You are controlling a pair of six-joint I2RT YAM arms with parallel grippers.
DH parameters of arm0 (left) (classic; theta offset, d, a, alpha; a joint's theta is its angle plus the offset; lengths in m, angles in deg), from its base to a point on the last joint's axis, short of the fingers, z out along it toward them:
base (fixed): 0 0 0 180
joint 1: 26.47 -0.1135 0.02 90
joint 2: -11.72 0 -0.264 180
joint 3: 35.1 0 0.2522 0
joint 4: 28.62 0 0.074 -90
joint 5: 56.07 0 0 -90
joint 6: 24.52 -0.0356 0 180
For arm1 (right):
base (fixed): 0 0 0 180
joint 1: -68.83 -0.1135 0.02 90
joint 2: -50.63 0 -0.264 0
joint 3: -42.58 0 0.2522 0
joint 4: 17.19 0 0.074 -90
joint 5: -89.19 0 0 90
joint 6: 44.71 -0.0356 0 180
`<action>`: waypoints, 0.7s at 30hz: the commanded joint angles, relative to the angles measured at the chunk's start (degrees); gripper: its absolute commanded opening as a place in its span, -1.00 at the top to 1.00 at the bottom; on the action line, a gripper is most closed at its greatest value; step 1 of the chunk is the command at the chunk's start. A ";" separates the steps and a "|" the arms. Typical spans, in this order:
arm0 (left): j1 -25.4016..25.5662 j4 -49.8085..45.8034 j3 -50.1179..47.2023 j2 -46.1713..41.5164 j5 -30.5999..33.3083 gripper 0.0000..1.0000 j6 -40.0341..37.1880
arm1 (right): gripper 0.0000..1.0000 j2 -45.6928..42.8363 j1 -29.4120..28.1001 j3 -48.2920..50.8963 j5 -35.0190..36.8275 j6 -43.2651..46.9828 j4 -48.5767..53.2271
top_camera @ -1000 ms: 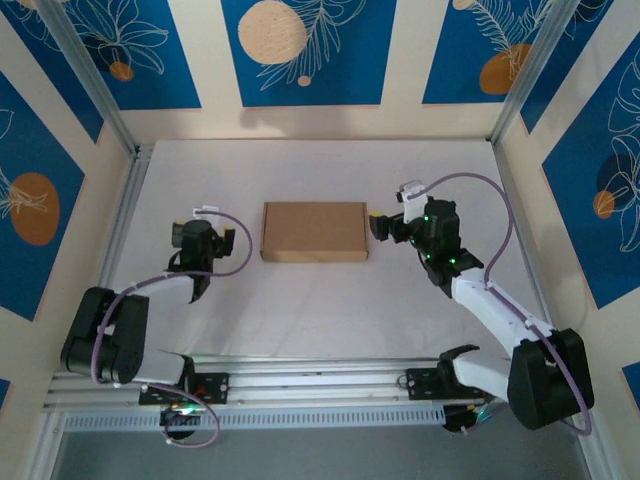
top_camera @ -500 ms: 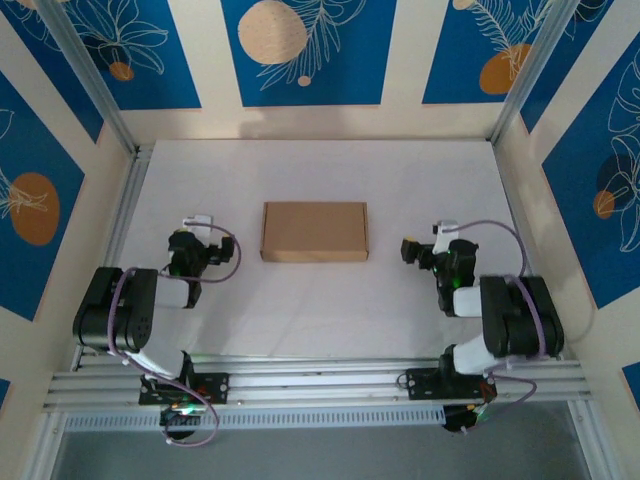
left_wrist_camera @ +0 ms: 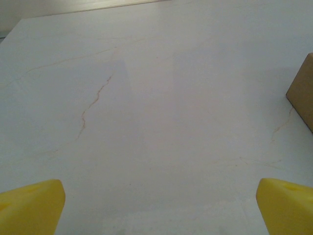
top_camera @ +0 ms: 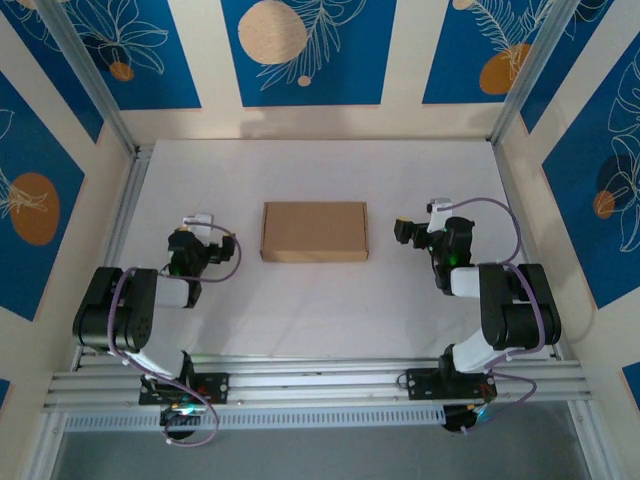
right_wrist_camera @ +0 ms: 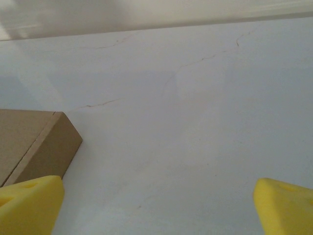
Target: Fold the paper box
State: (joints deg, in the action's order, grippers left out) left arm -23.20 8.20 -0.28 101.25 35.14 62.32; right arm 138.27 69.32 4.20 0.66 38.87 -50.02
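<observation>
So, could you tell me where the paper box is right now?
In the top view the paper box lies flat on the table, between the left gripper and the right gripper, touching neither.

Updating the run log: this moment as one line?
paper box: looks folded shut, on table, untouched | left gripper: open, empty | right gripper: open, empty

Left gripper (left_wrist_camera: 159, 210): two yellow wedge-shaped fingertips (left_wrist_camera: 30, 206) sit at the bottom corners of the frame, spread wide, with bare surface between them. Below them lies a white matte table (left_wrist_camera: 161, 58). The surface carries faint tan hairline marks (left_wrist_camera: 93, 105), the clearest running down left of centre. At the right edge, a corner of the plain brown cardboard paper box (left_wrist_camera: 303, 93) rests on the table, well apart from the nearer fingertip.
</observation>
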 commanded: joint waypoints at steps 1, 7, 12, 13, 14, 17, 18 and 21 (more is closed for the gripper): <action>0.32 1.62 1.09 0.02 -1.37 -1.00 -0.45 | -0.98 -0.15 0.46 0.37 -0.04 1.10 0.67; 0.20 1.62 1.00 -0.05 -1.39 -1.00 -0.36 | -0.98 -0.18 0.58 0.39 -0.40 1.05 0.68; 0.13 1.76 0.92 -0.15 -1.30 -1.00 -0.18 | -0.98 -0.23 0.56 0.40 -0.28 1.05 0.67; 0.21 1.84 0.83 -0.23 -1.21 -1.00 -0.18 | -0.98 -0.17 0.56 0.40 -0.25 1.06 0.65; 0.18 1.93 0.78 -0.24 -1.14 -1.00 -0.18 | -0.98 -0.18 0.56 0.39 -0.24 1.05 0.70; 0.23 2.05 0.66 -0.24 -0.91 -1.00 -0.16 | -0.98 -0.18 0.51 0.42 -0.24 1.13 0.64; 0.23 2.10 0.61 -0.33 -0.86 -1.00 -0.12 | -0.98 -0.17 0.46 0.44 -0.24 1.14 0.62; 0.19 1.84 0.81 -0.28 -0.91 -1.00 -0.01 | -0.98 -0.14 0.48 0.37 -0.24 1.19 0.64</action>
State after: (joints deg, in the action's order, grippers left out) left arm -23.20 8.20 -0.28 101.25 34.97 62.34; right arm 138.27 69.65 4.20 0.64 39.07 -49.05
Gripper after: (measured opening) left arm 0.999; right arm 0.990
